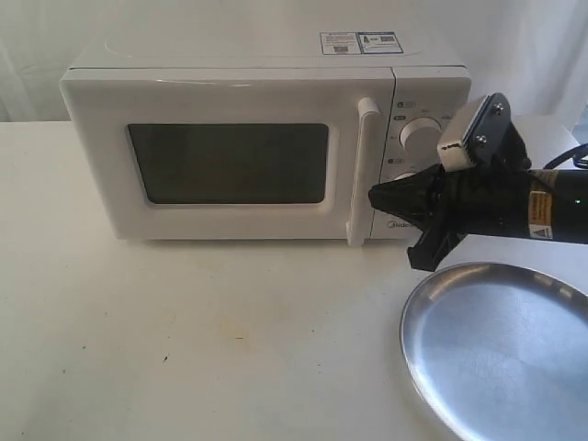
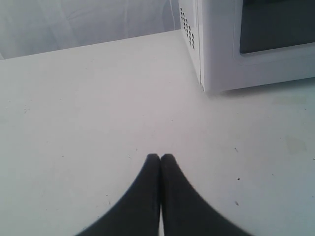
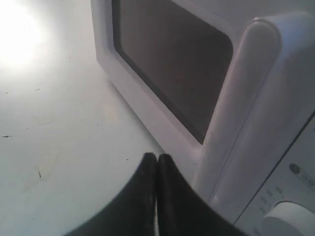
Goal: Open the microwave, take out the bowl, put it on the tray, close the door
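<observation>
The white microwave [image 1: 248, 69] stands at the back of the table with its door [image 1: 230, 101] closed; the dark window [image 1: 228, 163] hides the inside, so the bowl is not visible. The vertical bar handle [image 1: 361, 170] runs down the door's right side. My right gripper [image 1: 375, 197] is shut and empty, its tips just right of the handle's lower part; in the right wrist view the gripper [image 3: 157, 157] sits close beside the handle [image 3: 236, 103]. The silver tray [image 1: 501, 344] lies at the front right. My left gripper [image 2: 160, 157] is shut over bare table.
The microwave's dials [image 1: 421, 136] sit behind my right arm [image 1: 514, 197]. In the left wrist view the microwave's vented side [image 2: 189, 29] and front corner are ahead. A white curtain [image 1: 37, 46] hangs behind the white table [image 1: 184, 340].
</observation>
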Controlling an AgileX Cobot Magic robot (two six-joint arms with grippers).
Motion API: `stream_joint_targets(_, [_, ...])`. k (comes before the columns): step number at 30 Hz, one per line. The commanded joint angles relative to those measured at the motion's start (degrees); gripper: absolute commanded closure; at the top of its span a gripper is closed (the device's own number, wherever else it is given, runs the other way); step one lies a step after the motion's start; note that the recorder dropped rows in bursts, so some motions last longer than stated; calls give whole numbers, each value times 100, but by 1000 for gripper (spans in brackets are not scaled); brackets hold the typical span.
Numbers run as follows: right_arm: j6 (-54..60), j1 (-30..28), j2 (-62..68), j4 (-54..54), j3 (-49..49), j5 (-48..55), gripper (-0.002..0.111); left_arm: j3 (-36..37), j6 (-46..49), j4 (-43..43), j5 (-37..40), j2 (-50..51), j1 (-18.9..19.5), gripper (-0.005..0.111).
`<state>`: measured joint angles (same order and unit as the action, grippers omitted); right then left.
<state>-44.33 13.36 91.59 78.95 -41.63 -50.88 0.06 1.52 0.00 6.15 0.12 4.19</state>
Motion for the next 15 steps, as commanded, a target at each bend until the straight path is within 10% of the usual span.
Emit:
stream_joint_targets(1, [289, -21, 204, 11, 35, 144, 108, -6, 0, 0, -15, -12, -23, 107])
stream_joint_targets(9, [1112, -202, 747, -865, 35, -244, 53, -6, 0, 0, -15, -12, -23, 107])
stream_joint_targets(15, [1568, -192, 1057, -1431, -101, -465, 57, -6, 0, 0, -15, -12, -23, 107])
